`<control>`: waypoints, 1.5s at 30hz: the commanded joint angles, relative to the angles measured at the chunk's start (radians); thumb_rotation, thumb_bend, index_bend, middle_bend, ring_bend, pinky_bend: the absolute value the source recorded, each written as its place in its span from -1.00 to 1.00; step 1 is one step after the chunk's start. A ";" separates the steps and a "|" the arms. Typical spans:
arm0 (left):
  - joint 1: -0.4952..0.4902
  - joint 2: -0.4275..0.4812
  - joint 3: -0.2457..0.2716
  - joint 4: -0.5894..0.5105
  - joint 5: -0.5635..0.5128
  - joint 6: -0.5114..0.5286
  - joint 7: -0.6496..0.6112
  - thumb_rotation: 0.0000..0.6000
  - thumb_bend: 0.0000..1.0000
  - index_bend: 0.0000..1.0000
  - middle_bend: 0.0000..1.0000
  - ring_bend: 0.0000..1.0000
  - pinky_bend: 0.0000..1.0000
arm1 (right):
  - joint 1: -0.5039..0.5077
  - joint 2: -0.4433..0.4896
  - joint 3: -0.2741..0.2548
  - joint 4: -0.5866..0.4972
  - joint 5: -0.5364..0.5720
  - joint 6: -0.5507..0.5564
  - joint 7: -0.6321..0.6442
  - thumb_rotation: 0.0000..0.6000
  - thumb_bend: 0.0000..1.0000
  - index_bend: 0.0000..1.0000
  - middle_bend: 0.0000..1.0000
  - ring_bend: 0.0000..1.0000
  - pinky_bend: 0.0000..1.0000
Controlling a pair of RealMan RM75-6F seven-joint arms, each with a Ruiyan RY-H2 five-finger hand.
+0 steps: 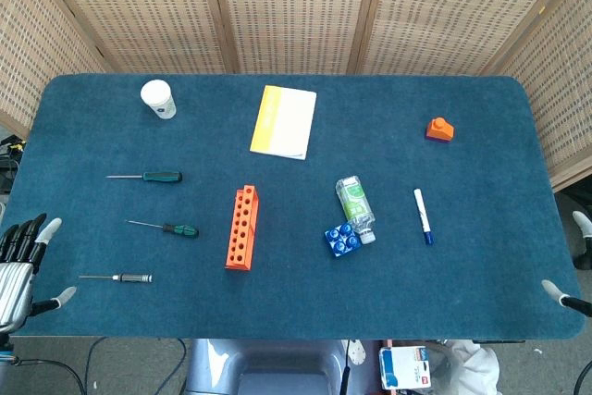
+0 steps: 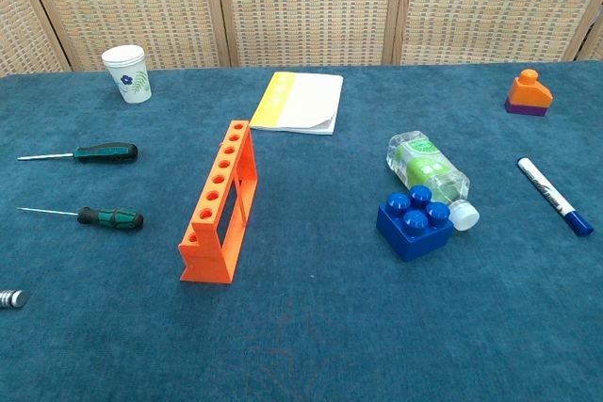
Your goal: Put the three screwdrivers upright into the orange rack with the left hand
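Silver-handled, the nearest screwdriver lay crosswise just right of the empty, spread-fingered left hand, tip toward it; the orange rack stood beyond.

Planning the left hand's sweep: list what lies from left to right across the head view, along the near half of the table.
Left hand → silver-handled screwdriver → striped green-handled screwdriver → orange rack → blue brick → marker pen → right hand's fingers.

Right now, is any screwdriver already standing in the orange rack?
No, the orange rack has nothing in its holes, and all three screwdrivers lie flat on the table to its left.
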 commanded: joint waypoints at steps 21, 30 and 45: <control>-0.145 -0.148 -0.033 -0.042 -0.116 -0.275 0.623 1.00 -1.00 -0.39 -1.00 -1.00 -1.00 | 0.004 -0.014 0.003 0.020 -0.016 -0.001 0.059 1.00 -1.00 -1.00 -1.00 -1.00 -1.00; -0.166 -0.276 -0.010 0.083 -0.111 -0.312 0.662 1.00 -0.97 -0.16 -1.00 -1.00 -1.00 | 0.008 -0.009 0.000 0.025 -0.018 -0.016 0.087 1.00 -1.00 -1.00 -1.00 -1.00 -1.00; -0.181 -0.329 -0.026 0.122 -0.192 -0.341 0.684 1.00 -0.66 -0.07 -1.00 -1.00 -1.00 | 0.014 -0.001 -0.006 0.027 -0.021 -0.032 0.116 1.00 -1.00 -1.00 -1.00 -1.00 -1.00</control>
